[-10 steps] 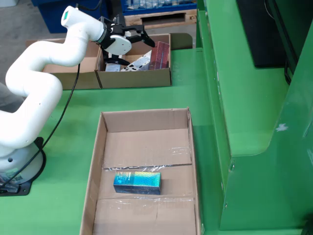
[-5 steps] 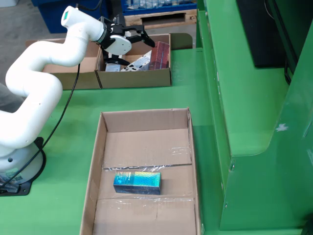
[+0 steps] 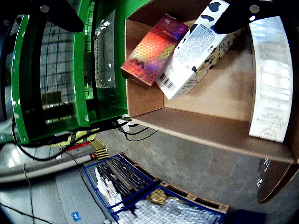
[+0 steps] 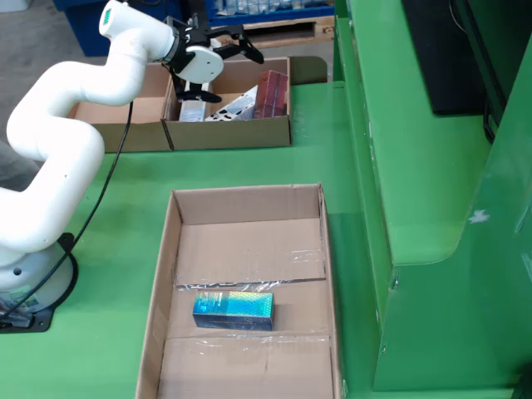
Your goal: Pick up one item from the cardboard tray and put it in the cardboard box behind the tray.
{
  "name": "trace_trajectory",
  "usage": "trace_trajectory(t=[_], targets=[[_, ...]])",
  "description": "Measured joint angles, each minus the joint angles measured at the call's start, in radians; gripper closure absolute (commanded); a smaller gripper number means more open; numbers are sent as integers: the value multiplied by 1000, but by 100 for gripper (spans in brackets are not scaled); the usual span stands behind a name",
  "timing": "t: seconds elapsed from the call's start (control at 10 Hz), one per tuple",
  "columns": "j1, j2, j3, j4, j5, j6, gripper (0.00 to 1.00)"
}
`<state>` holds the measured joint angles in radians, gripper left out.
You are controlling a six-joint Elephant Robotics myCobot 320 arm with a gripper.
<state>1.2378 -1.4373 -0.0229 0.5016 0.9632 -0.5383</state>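
Observation:
In the fixed view from above, the long cardboard tray (image 4: 179, 249) lies in the foreground and holds a single blue holographic box (image 4: 233, 310). Behind it stands the cardboard box (image 4: 233, 135), with a red holographic box (image 4: 272, 93), a white black-spotted carton (image 4: 237, 106) and a pale silvery box (image 4: 193, 110) inside. My gripper (image 4: 221, 50) hovers over this rear box, open and holding nothing. The view that rides on the gripper looks down into the box (image 3: 210, 130). It shows the red box (image 3: 154, 51), the spotted carton (image 3: 198, 51) and the silvery box (image 3: 270, 74), with the black fingertips (image 3: 60, 14) spread wide.
A second cardboard box (image 4: 125, 116) adjoins the rear box on its left. Green machine framing (image 4: 416, 166) rises along the right of the green table. A blue crate on a pallet (image 3: 126, 186) and cables (image 3: 135, 133) lie beyond the table edge. The arm's base (image 4: 25, 283) is at the left.

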Motion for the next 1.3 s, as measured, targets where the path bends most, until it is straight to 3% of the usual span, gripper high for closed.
trace_trajectory(t=[0.7,1.3], targets=[[11,193,-3,-2,0,-301,0],[19,276,-2,-2,0,-298,0]])
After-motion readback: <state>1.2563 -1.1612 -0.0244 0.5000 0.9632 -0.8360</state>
